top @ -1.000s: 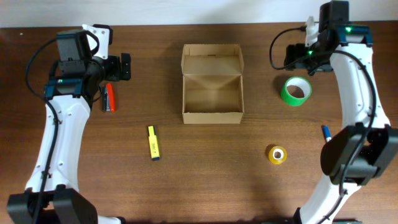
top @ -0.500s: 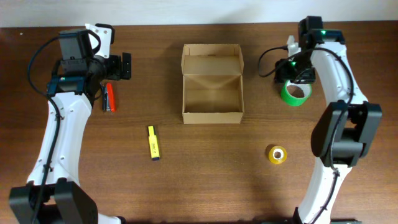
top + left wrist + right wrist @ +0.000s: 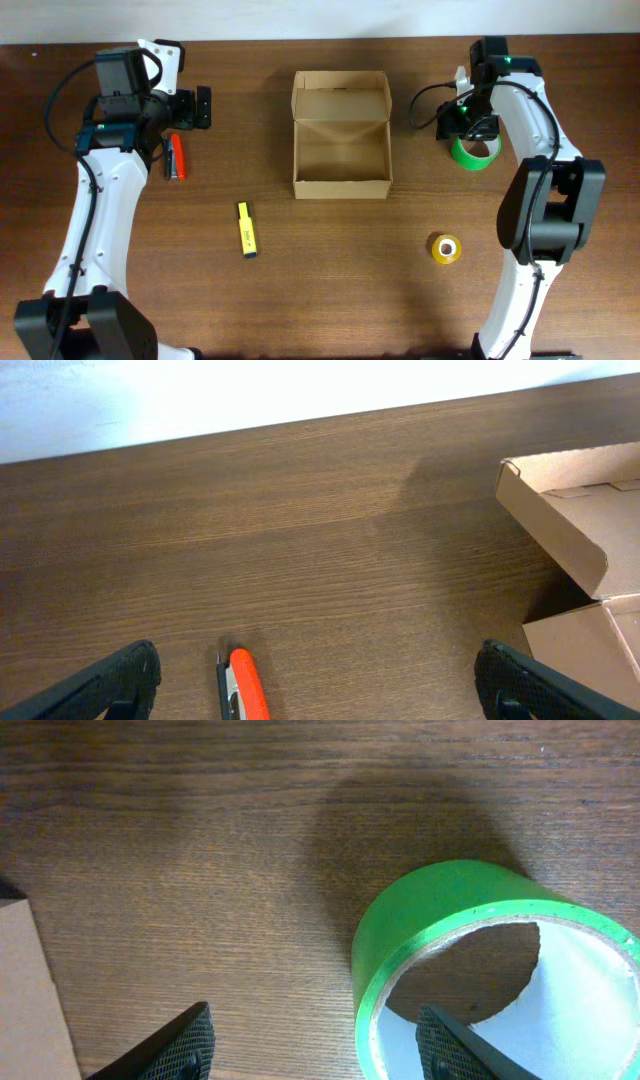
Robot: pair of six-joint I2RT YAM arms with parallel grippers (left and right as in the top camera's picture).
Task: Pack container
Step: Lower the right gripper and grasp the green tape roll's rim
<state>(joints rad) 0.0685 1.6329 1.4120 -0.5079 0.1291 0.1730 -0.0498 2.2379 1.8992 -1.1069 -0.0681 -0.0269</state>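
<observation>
The container [image 3: 340,135] is an open tan cardboard box at the table's middle back, its flap lid folded back and nothing visible inside. Its corner shows in the left wrist view [image 3: 575,530]. My left gripper [image 3: 196,108] is open and empty, left of the box; in its wrist view [image 3: 330,685] it hangs over bare wood next to an orange cutter [image 3: 247,685]. My right gripper [image 3: 462,126] is open at a green tape roll [image 3: 476,150]. In the right wrist view the gripper [image 3: 315,1050] straddles the roll's [image 3: 440,900] left wall, one finger [image 3: 455,1045] inside the ring.
The orange cutter [image 3: 176,156] lies below the left gripper. A yellow marker [image 3: 246,229] lies front left of the box. A small yellow tape roll [image 3: 446,248] lies front right. The box's edge shows at the left of the right wrist view [image 3: 30,990].
My right arm has swung left and come down onto the green tape roll. The left arm has barely moved.
</observation>
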